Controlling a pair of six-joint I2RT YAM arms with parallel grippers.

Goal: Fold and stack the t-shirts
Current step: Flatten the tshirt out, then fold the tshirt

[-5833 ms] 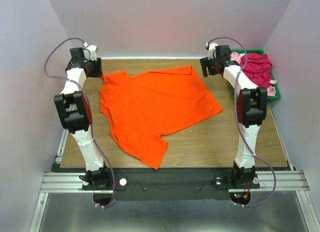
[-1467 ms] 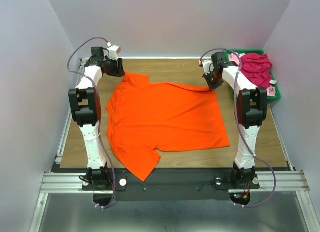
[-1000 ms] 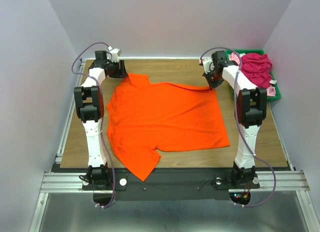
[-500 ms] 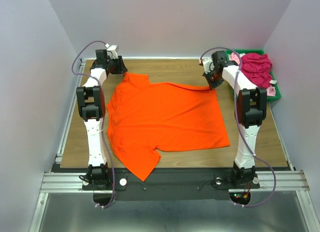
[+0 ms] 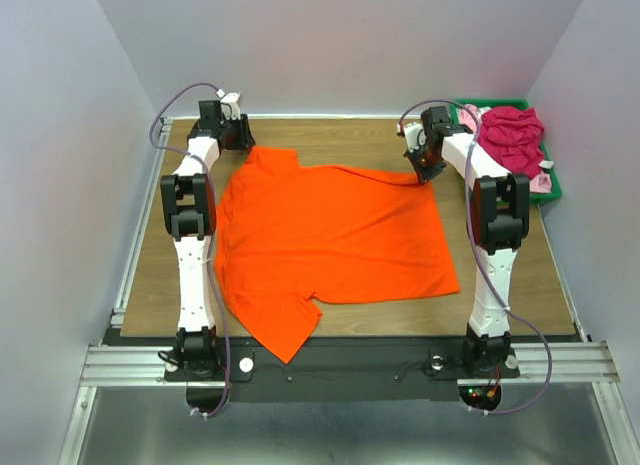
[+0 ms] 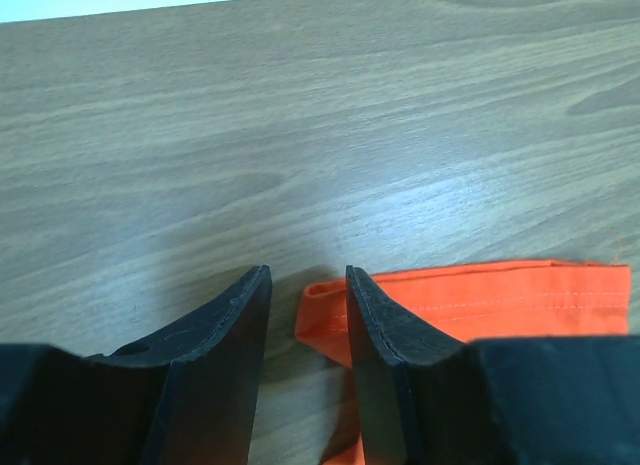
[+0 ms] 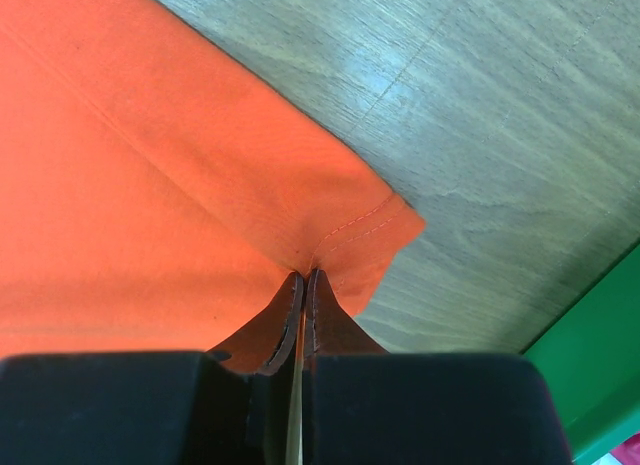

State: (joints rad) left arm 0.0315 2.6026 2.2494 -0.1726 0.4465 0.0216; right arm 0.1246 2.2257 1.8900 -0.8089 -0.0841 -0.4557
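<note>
The right gripper [image 7: 303, 285] pinches the two-o'clock corner of the bright orange cloth t-shirt [image 5: 330, 235]; the left gripper [image 6: 308, 285], jaws half-parted and empty, hovers beside its eleven-o'clock sleeve.

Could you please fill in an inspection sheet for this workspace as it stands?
Surface: wooden table, one shirt laid across its middle.
Job's things: bright orange cloth t-shirt spread flat, not yet folded; magenta cloth shirt crumpled in the green plastic bin at far right; pale pink cloth showing at the bin's edge.
Clutter: nothing seen.
Grippers: left gripper open, orange hem corner in the gap; right gripper shut on the orange t-shirt's far right corner.
Cables: purple cables looped along both arms.
Surroundings: pale walls on three sides.
</note>
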